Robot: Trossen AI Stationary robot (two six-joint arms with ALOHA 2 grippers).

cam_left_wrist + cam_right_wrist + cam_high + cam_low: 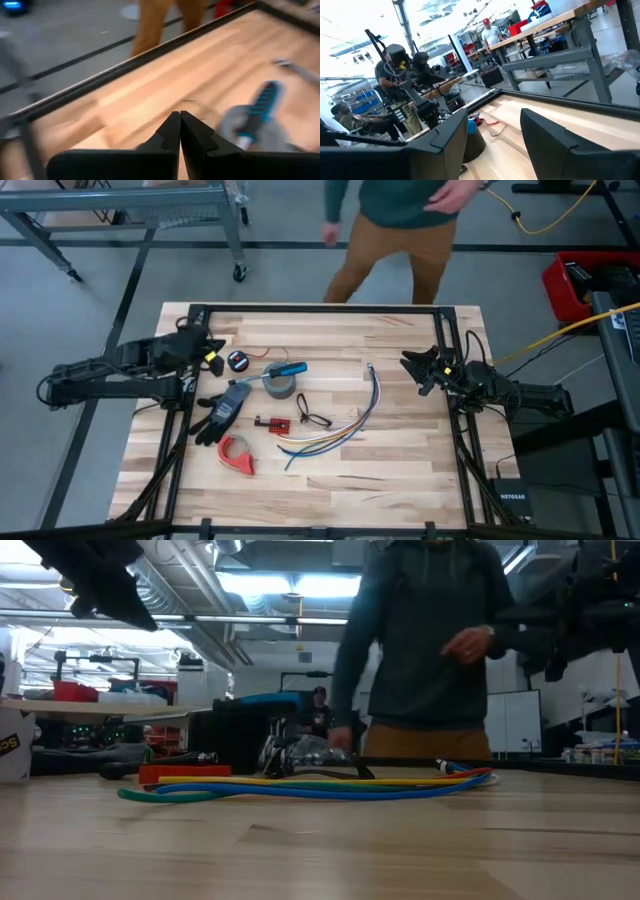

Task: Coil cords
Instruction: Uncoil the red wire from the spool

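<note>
Bare table [400,470] fills the frame's lower right. Centre-left is crowded: tape roll [281,386], glove [222,412], multicoloured wire bundle [340,430].

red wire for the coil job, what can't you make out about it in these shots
- High view: the red wire is only a thin faint strand by the tape roll; its dark end piece can be seen.
- Low view: the multicoloured wire bundle and clutter block it.
- Left wrist view: motion blur; the shut left gripper fills the foreground.
- Right wrist view: the open right gripper's fingers cover most of the table.
</note>
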